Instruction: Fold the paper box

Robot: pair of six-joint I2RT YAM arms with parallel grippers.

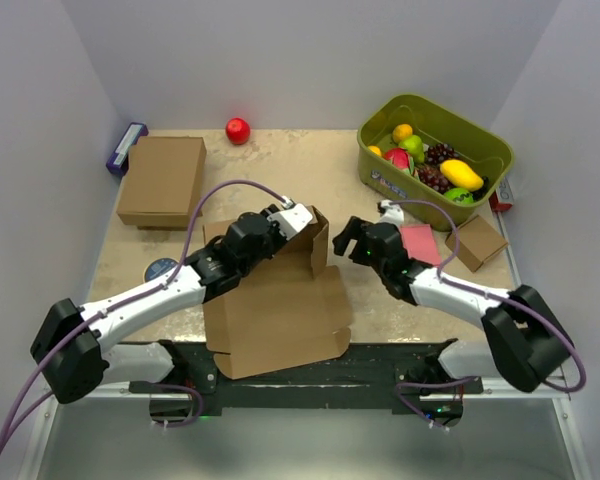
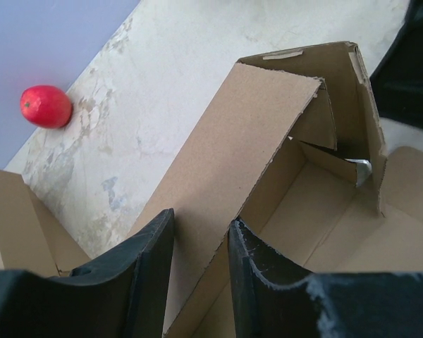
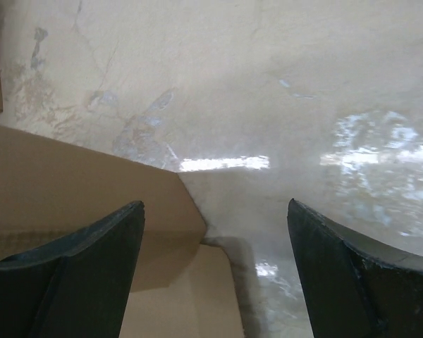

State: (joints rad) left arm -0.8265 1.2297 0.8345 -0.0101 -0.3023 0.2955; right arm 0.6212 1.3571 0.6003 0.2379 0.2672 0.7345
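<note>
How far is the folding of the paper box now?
Partly done. One end of the paper box already stands up: a side wall and corner flaps are raised. In hand: the left gripper straddles that raised wall. The right gripper is open beside the box, holding nothing. Left: most of the sheet lies flat, and the lid is unclosed.

closed brown box (image 1: 161, 180) far left, red ball (image 1: 238, 130), green fruit bin (image 1: 432, 160), perhaps a small cube (image 1: 477, 242).

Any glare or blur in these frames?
Right wrist: bright glare patches on the table, and its own fingers are soft. Left wrist: the paper box is sharp, the near fingers blurred. Top view: even light, soft shadows under the arms.
</note>
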